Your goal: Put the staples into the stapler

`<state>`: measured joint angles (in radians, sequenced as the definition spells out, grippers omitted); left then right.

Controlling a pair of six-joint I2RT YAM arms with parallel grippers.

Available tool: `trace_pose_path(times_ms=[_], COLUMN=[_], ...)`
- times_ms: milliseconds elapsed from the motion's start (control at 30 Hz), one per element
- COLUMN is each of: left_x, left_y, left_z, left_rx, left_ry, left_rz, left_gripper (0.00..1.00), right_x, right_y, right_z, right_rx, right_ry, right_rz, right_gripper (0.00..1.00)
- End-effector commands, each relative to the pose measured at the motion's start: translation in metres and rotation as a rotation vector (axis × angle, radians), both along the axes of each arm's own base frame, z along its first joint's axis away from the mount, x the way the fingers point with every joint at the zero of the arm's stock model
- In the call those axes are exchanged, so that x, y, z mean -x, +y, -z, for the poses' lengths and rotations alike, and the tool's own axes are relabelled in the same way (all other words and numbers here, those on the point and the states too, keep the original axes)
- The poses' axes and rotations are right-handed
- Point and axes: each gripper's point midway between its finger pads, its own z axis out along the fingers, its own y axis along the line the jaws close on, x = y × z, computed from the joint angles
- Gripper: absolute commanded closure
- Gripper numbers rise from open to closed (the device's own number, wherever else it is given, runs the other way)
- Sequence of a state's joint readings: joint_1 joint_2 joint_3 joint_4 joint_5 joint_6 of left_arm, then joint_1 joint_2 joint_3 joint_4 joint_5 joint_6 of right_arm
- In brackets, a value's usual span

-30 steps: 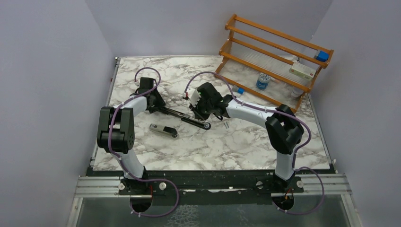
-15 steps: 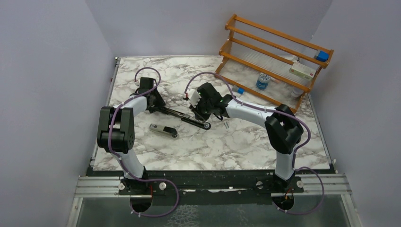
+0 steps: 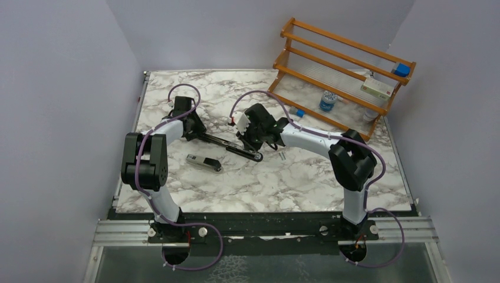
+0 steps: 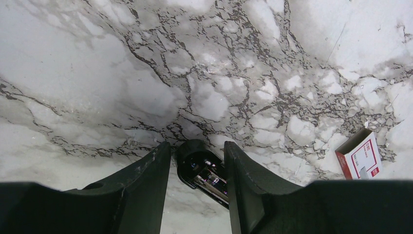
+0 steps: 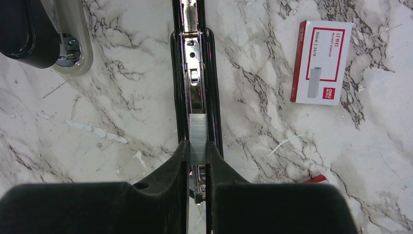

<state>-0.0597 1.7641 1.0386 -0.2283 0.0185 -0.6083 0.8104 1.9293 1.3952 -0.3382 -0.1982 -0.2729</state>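
The black stapler lies opened out flat on the marble, its silver channel facing up. My left gripper is at its far end, and in the left wrist view its jaws stand part open around the stapler's rounded black end. My right gripper hangs over the channel, shut on a grey strip of staples that lines up with the channel just beyond the fingertips. The pink-red and white staples box lies flat to the right of the stapler and also shows at the left wrist view's edge.
A small black and grey stapler-like object lies near the front of the open stapler. A wooden rack at the back right holds a bottle and small boxes. Loose bits lie right of my right gripper.
My right gripper has edged slightly to the left over the stapler. The left arm and the stapler have not moved.
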Motion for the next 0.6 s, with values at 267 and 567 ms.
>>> trace_pose_path(times_ms=[267,567], left_x=[-0.0052,-0.0053], left_y=[-0.0009,-0.0012], left_z=[0.0001,0.0004], left_rx=[0.012,0.011], left_ry=[-0.004,-0.003], left_rz=[0.014,0.016], left_gripper=[0.53,0.53], right_x=[-0.0007,0.0010], right_y=[0.0065,0.0068], right_z=[0.0017,0.0074], right_rx=[0.012,0.028], right_ry=[0.004,0.016], right_rz=[-0.025,-0.033], right_gripper=[0.99,0.99])
